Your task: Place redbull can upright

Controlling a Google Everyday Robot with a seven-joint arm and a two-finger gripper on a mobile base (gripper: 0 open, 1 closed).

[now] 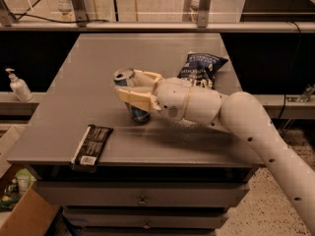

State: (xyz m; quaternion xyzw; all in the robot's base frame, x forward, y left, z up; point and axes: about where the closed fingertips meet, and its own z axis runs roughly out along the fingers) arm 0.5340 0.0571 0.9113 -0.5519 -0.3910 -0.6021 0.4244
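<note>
The redbull can (pixel 129 95) is a slim blue and silver can. It stands close to upright near the middle of the grey table (pixel 88 68), silver top up, tilted slightly to the left. My gripper (pixel 133 86) reaches in from the right on a white arm. Its cream fingers (pixel 135 97) sit on either side of the can and are opening around its body. The can's lower end shows below the near finger, at the table surface.
A dark blue chip bag (pixel 200 69) lies behind the arm at the right. A black snack bar wrapper (pixel 91 146) lies near the table's front left edge. A white pump bottle (pixel 18 86) stands on a shelf to the left. Drawers sit below the table.
</note>
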